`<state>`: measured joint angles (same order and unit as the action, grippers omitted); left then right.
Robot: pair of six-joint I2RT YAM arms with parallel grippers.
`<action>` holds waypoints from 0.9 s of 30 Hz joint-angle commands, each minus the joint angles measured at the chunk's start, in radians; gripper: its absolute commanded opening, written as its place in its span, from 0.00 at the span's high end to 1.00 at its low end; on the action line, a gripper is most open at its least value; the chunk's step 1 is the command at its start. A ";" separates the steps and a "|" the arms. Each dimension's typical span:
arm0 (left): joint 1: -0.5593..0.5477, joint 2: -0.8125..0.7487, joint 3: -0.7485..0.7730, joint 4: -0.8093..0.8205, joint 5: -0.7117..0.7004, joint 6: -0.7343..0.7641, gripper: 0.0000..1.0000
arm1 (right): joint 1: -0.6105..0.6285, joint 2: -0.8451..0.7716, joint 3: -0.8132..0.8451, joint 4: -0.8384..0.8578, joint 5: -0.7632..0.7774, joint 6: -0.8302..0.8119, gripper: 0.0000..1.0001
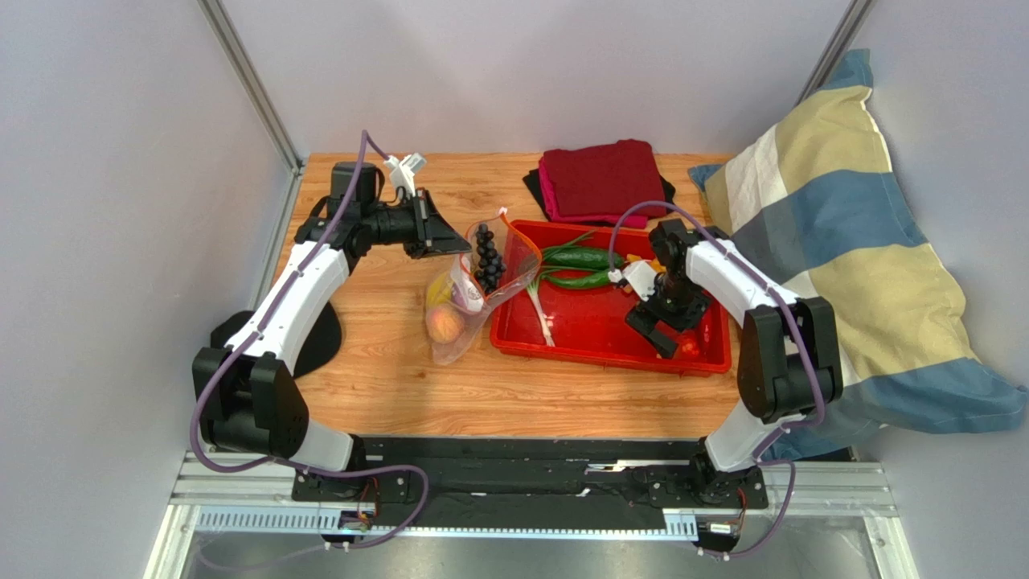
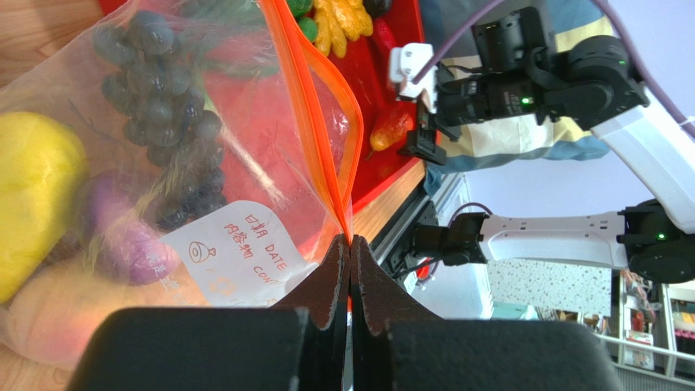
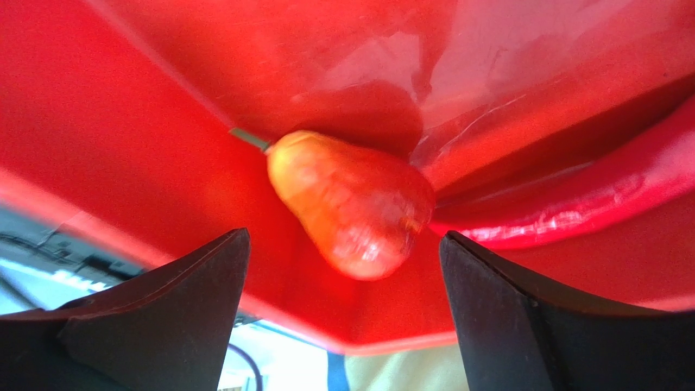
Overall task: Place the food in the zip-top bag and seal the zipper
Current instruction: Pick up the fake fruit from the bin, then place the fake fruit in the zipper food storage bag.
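The clear zip-top bag (image 1: 474, 296) lies on the table left of the red tray (image 1: 580, 320), its mouth held up. My left gripper (image 1: 449, 245) is shut on the corner of the red-orange zipper (image 2: 314, 106), pinched at the fingertips (image 2: 351, 244). Inside the bag are a dark grape bunch (image 2: 155, 81), a yellow oval fruit (image 2: 33, 195), a purple onion (image 2: 122, 236) and a peach (image 2: 57, 318). My right gripper (image 1: 662, 335) is open, low in the tray's near right corner. The red piece (image 3: 351, 204) lies between its spread fingertips (image 3: 343, 261). A knobbly yellow piece (image 2: 347, 18) lies in the tray.
Green vegetables (image 1: 580, 259) and a white-stemmed piece (image 1: 540, 316) lie in the tray. Folded dark red cloths (image 1: 602, 181) sit at the back. A striped pillow (image 1: 846, 241) fills the right side. A black disc (image 1: 317, 344) lies by the left arm.
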<state>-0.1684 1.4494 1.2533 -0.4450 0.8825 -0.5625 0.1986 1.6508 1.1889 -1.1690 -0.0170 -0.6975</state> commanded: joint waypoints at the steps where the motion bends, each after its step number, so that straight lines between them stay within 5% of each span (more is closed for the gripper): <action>1: 0.003 -0.037 0.001 0.020 0.009 0.013 1.00 | -0.014 0.036 -0.046 0.101 0.080 -0.037 0.10; 6: 0.003 -0.030 0.006 0.017 0.009 0.013 1.00 | -0.021 0.092 -0.031 0.129 0.088 -0.040 0.17; 13: 0.003 -0.026 0.009 0.014 0.009 0.018 1.00 | -0.022 0.110 0.147 0.065 0.023 0.004 0.47; 21: 0.003 -0.021 0.011 0.008 0.016 0.018 1.00 | -0.014 0.118 0.613 -0.095 -0.426 0.200 0.54; 24: 0.003 -0.011 0.015 0.008 0.021 0.010 1.00 | 0.022 0.122 0.756 -0.028 -0.693 0.384 0.54; 27: 0.003 -0.011 0.020 0.009 0.026 0.006 1.00 | 0.093 0.121 0.773 0.092 -0.731 0.501 0.54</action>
<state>-0.1684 1.4494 1.2533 -0.4480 0.8822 -0.5594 0.2100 1.7748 1.9060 -1.1835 -0.5117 -0.4084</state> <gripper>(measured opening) 0.007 0.651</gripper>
